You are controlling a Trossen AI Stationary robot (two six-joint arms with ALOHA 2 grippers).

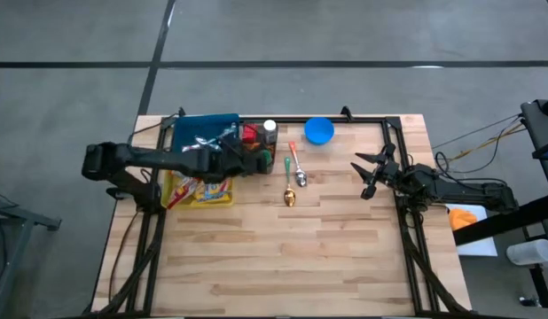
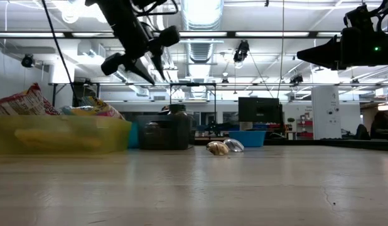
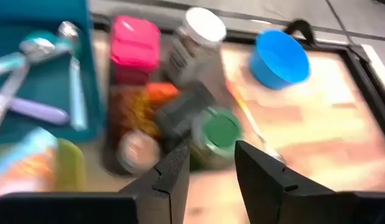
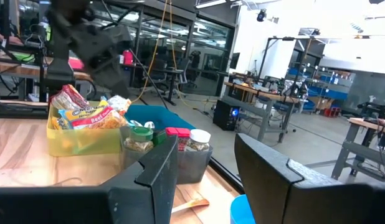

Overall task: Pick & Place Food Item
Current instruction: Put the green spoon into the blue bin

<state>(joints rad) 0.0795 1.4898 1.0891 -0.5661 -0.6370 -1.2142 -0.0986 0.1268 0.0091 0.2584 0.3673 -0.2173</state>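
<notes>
A yellow bin (image 1: 199, 190) of snack packets (image 4: 86, 113) stands at the table's far left. Beside it a dark bin (image 1: 256, 149) holds jars with a pink lid (image 3: 135, 40), a white lid (image 3: 204, 26) and a green lid (image 3: 221, 129). My left gripper (image 3: 212, 149) hangs open in the air above the dark bin (image 2: 166, 133), slanting down, with the green-lidded jar below the gap between its fingers. It touches nothing. My right gripper (image 1: 367, 175) waits open above the table's right side.
A teal tray (image 1: 203, 131) with utensils lies behind the yellow bin. A blue bowl (image 1: 319, 130) stands at the far edge. Two spoons (image 1: 294, 182) lie near the table's middle. Bare wood stretches across the near half of the table.
</notes>
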